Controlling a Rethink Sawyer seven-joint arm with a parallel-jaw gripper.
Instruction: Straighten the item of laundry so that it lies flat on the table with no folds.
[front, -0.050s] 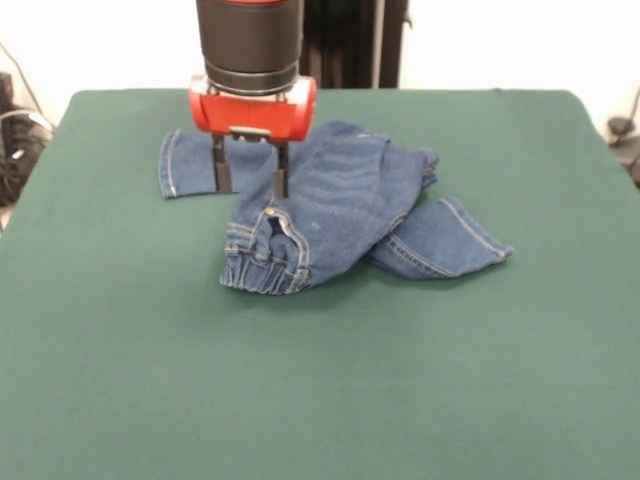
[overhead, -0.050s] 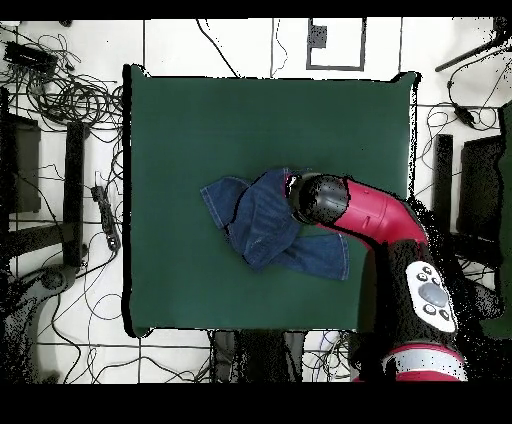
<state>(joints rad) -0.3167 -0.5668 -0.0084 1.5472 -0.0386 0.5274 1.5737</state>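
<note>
Jeans (front, -0.050s: 330, 205): small blue denim pair, still crumpled near the middle of the green counter (front, -0.050s: 320, 400), not flat. Elasticated waistband bunched up and turned toward the camera, just below and in front of the claw (front, -0.050s: 249, 175). One leg runs out flat behind the claw to its side; the other is folded across the body and sticks out on the opposite side. Claw: two dark fingers (front, -0.050s: 218, 165) parted, almost fully open, down at the cloth near the waist; no denim visibly pinched. Judgement: early stage. Left to do: unfold the crossed leg, spread the waistband, smooth the body.
</note>
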